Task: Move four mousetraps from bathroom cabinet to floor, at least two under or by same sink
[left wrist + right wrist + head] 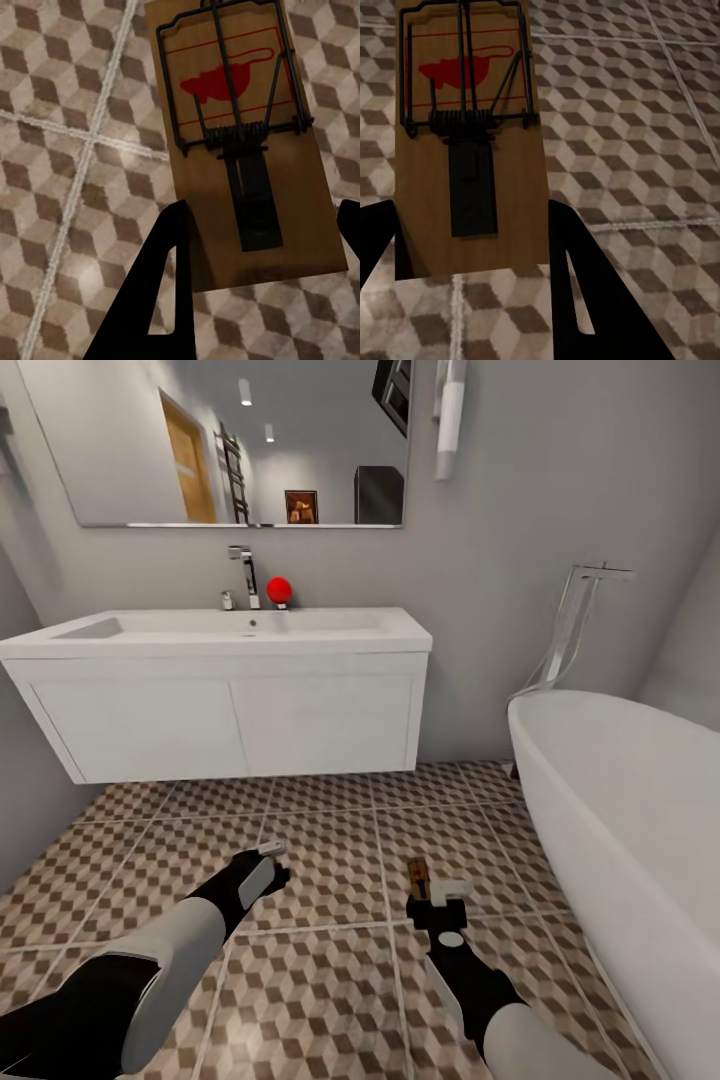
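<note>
- Both arms reach forward low over the bathroom floor (330,960), each with a pincer carrying a mousetrap.
- Left pincer (272,852): in the left wrist view its two dark fingers (161,292) sit at either long edge of a mousetrap (247,150), closed onto the near end of the board. Board is tan wood, with a dark wire spring across the middle, a bar frame beyond it, and a red mouse print under the frame.
- Whether this trap touches the tiles or hangs above them: cannot tell from these views.
- In the head view, the left trap is too small to make out at the pincer tip.
- Right pincer (440,905): in the right wrist view its fingers (585,285) flank the near end of a second mousetrap (469,142), gripping it by the long edges. Same build: tan board, coil spring, red mouse print at the end farthest from the pincer.
- In the head view, the right trap (418,878) projects ahead of the pincer, a narrow brown strip over the tiles.
- Floor tiles show the brown, beige and white cube pattern with pale grout lines, directly beneath both pincers.
- Bathroom sink (230,700): white wall-hung unit ahead of both pincers, well apart from them, more in line with the left one. Chrome faucet (243,575) on top, red ball (278,589) just beside it.
- Mirror (230,440) on the wall above the sink.
- White bathtub (620,840) lies to the outer side of the right pincer, near it.
</note>
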{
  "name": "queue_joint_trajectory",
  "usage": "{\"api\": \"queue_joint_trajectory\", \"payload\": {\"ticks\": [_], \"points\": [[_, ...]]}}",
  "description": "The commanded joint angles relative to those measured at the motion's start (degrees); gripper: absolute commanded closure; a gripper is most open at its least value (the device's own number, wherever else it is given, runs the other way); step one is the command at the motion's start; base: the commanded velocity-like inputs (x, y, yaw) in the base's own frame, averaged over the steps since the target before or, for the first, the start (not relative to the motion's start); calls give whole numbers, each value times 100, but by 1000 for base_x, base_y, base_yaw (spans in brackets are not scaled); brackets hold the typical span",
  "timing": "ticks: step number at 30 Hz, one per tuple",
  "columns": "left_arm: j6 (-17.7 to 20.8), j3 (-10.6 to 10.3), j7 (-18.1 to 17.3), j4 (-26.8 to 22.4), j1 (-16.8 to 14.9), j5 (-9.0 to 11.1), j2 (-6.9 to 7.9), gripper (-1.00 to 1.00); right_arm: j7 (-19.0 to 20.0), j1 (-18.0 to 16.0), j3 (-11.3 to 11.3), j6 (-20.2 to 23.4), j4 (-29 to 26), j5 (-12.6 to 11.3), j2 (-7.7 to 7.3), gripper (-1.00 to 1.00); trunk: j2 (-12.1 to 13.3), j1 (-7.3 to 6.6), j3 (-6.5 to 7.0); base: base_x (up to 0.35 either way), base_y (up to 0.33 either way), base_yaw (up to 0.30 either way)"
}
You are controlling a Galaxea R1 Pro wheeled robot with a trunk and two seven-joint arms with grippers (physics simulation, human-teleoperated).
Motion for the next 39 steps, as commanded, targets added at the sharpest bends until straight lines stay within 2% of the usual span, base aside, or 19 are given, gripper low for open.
{"api": "queue_joint_trajectory", "payload": {"ticks": [1,24,33,37,39], "points": [[28,-47,44,-12,-1,58,3,100,-63,-4,32,-5,6,10,-2,100,-2,0,-5,192,0,0],[30,-36,19,-12,-1,83,10,100,-63,-4,40,-8,6,6,7,100,-2,0,-5,300,0,0],[11,-31,-14,-4,-1,89,3,100,-63,-4,47,-3,11,-8,2,100,-2,0,-5,59,0,0],[-126,-47,-96,63,-1,74,4,100,-60,-6,55,-5,87,-17,-8,100,-2,0,-5,10,0,0],[-401,-54,-388,183,-1,59,10,100,-56,-10,55,-35,233,-10,-9,100,-2,0,-5,115,0,0]]}}
